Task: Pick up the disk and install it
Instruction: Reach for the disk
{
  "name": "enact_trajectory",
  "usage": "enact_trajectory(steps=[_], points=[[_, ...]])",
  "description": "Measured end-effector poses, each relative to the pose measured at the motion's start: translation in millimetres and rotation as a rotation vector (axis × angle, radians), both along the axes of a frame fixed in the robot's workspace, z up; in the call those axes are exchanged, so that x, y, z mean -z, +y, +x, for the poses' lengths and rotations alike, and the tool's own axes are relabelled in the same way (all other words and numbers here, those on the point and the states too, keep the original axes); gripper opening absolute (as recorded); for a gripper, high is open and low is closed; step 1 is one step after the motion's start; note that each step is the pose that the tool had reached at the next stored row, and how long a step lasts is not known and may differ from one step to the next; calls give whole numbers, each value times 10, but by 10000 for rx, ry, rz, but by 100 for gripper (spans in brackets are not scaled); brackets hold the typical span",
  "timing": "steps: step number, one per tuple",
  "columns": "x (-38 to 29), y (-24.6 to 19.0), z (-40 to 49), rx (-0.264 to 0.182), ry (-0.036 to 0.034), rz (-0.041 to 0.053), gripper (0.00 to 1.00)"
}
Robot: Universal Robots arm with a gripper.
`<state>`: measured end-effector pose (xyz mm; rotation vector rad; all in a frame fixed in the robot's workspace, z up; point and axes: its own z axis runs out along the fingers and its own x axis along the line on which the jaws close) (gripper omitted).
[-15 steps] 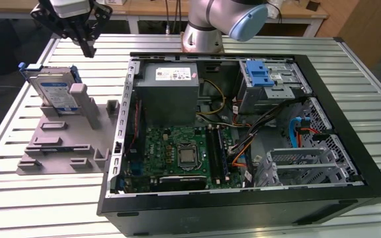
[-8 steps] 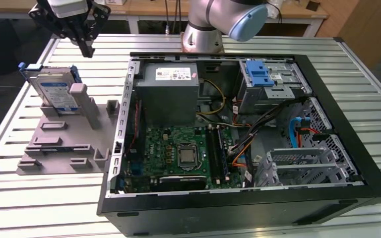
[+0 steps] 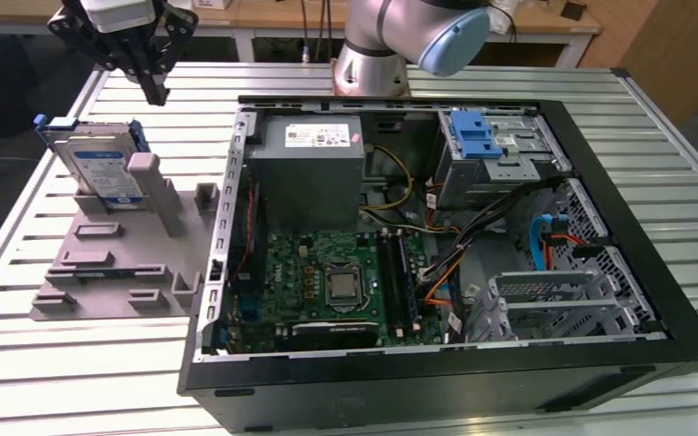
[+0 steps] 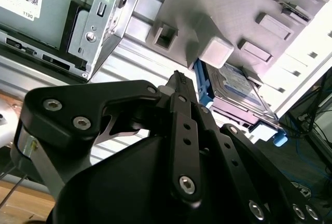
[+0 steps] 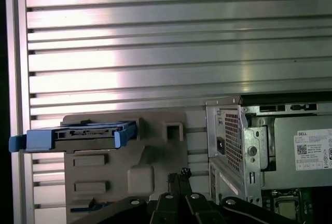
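Observation:
The disk [image 3: 98, 169] stands on edge in a grey holder [image 3: 113, 272] at the exterior view's left, beside the open computer case [image 3: 646, 236]. It is silver-grey with a white-and-blue label and a blue frame. My gripper [image 3: 155, 91] hangs in the air above and slightly behind the disk, shut with nothing between its fingers. In the second wrist view the shut fingertips [image 4: 179, 79] point toward the disk [image 4: 236, 86]. The first wrist view has the disk's blue-framed upper edge [image 5: 78, 132] beyond the gripper [image 5: 179, 175].
Inside the case sit a grey power supply [image 3: 313, 168], a motherboard [image 3: 337, 282] and a silver drive cage with a blue latch [image 3: 489, 145]. Loose cables run through the middle. The holder has several upright posts [image 3: 161, 195]. All rests on a slatted metal table [image 3: 83, 363].

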<state>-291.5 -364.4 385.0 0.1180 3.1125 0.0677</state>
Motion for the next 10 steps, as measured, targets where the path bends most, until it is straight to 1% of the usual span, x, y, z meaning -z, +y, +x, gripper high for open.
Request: enact_trajectory(steps=[10], points=[[4,4,-45,0,0,0,11]])
